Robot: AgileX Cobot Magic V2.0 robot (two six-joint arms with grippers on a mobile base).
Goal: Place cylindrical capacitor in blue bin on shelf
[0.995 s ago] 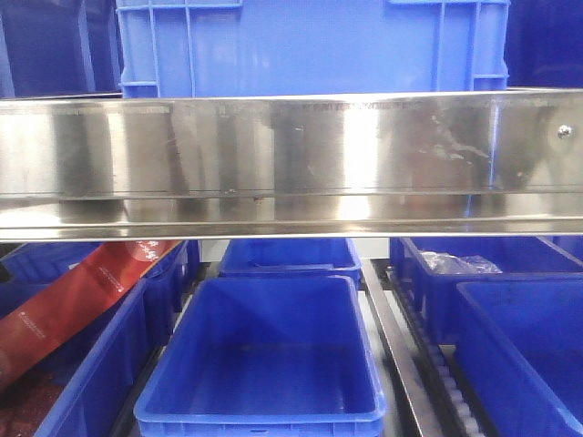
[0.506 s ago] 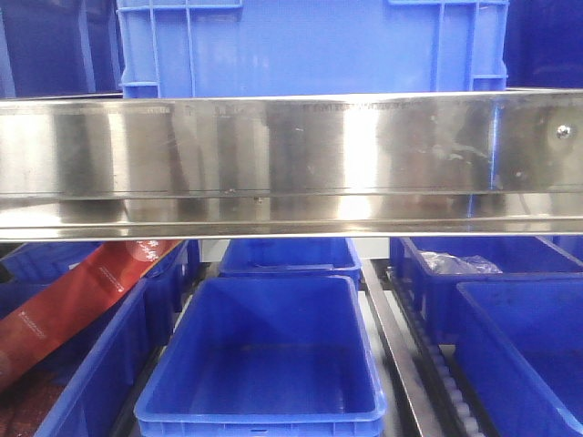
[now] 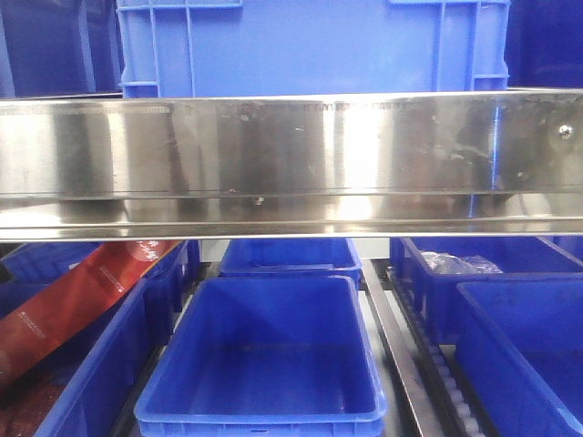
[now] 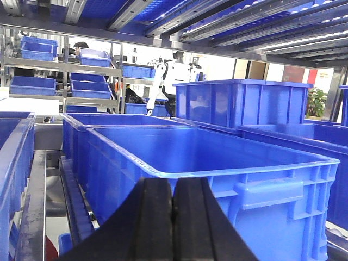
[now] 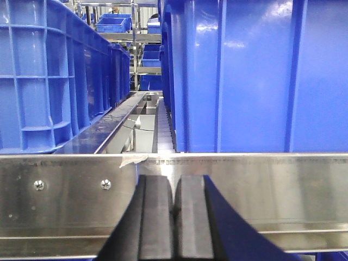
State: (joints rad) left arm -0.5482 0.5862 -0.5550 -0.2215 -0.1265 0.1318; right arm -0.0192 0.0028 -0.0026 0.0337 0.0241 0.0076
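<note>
Across the middle of the front view runs the shelf's (image 3: 291, 164) broad steel rail, mirror-bright, with smeared reflections and a small screw near its right end. At lower left, below the rail, a glossy red packet (image 3: 82, 296) leans out of a blue plastic bin. At lower centre sits an open rectangular blue bin (image 3: 264, 360) with smooth walls, a rolled rim and a bare floor; a smaller bin stands behind it. To its right a metal roller track (image 3: 428, 364) runs back between rows, and beside it another bin holds a crinkled clear bag (image 3: 460, 264). A large ribbed blue crate fills the upper centre above the rail.

From the left wrist view, the left tool (image 4: 173, 217) shows two flat black rubbery pads pressed together with nothing between them, in front of a moulded blue bin. From the right wrist view, the right tool (image 5: 174, 223) is likewise closed pad to pad, empty, facing the steel rail. The cylindrical capacitor appears in none of the views.
</note>
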